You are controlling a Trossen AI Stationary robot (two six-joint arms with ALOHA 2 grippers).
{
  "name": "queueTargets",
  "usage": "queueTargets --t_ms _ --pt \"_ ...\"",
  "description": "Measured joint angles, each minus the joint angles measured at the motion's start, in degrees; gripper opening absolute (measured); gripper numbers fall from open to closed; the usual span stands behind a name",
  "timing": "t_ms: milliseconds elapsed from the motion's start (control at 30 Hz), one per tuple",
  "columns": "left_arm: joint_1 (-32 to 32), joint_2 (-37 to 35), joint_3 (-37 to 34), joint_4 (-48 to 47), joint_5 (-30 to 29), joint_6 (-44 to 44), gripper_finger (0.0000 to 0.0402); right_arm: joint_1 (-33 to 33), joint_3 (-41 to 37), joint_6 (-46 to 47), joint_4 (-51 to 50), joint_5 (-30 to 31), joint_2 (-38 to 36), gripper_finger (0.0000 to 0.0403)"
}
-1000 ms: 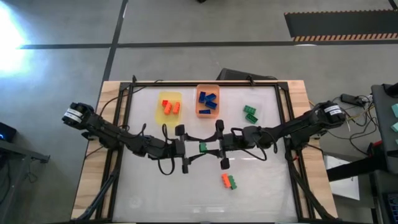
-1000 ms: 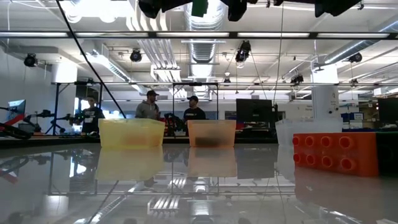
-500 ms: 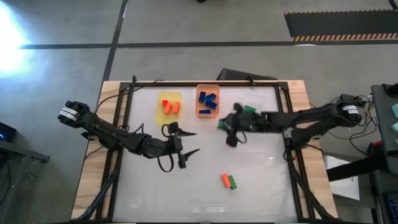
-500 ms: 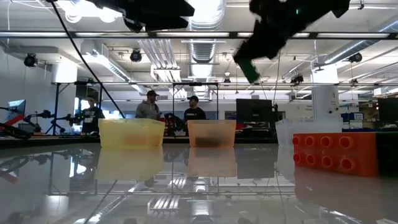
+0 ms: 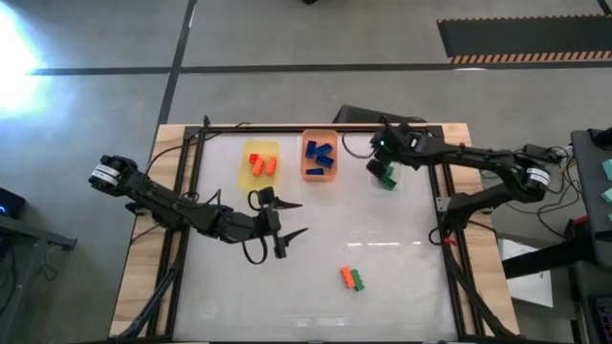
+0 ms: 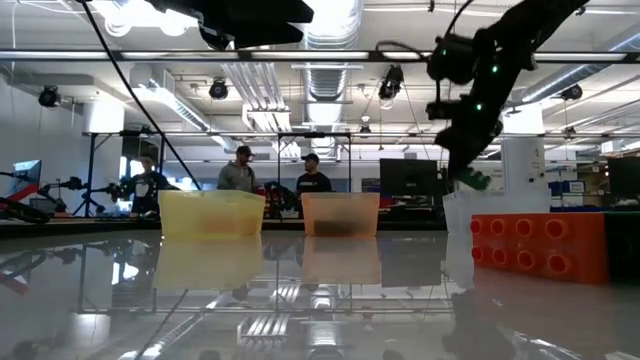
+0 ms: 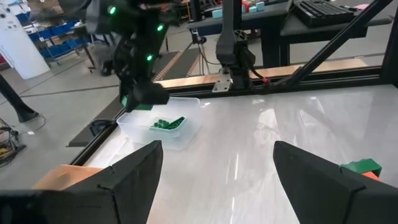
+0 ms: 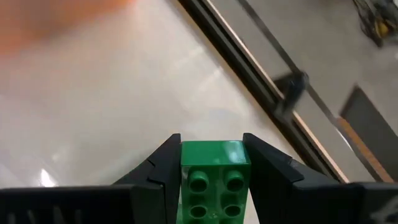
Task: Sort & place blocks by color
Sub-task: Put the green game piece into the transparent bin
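My right gripper (image 5: 382,159) hangs over the clear tray (image 5: 394,182), which holds green blocks (image 5: 386,175), and is shut on one green block (image 8: 214,174). That block also shows under the fingers in the left wrist view (image 7: 138,102) and the low view (image 6: 476,181). My left gripper (image 5: 295,220) is open above the table's middle, touching nothing. Orange blocks (image 5: 262,163) lie in the yellow tray (image 5: 245,172). Blue blocks (image 5: 318,153) lie in the orange tray (image 5: 306,174). An orange and a green block (image 5: 350,278) lie together on the table nearer the front. My right gripper pinches the green block by two opposite side walls (image 8: 186,171), one finger (image 8: 155,174) on each side. Its studded face is turned toward the wrist camera. The fingers point down, slanting from the table's right. The block is lifted clear, above the clear tray (image 7: 186,138).
The three trays stand in a row near the table's far edge. A black frame (image 5: 316,128) runs around the table top. Bare table (image 5: 402,239) lies between the trays and the front pair of blocks. People stand in the room beyond (image 6: 240,170).
My right gripper has carried the green block from the table's middle, where both grippers met, toward the far right, ending over the clear tray. My left gripper has drawn back a little toward the table's left and has since kept still.
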Motion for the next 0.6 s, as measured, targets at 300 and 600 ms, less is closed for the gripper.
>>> queueTargets --t_ms 300,600 --pt "0.00 0.00 0.00 0.01 -0.01 0.02 0.0288 -5.77 0.00 -2.63 0.62 0.06 7.84 0.0128" --pt "0.02 0.04 0.00 0.02 -0.20 0.04 0.0288 -5.77 0.00 -1.57 0.86 0.16 11.28 0.0222"
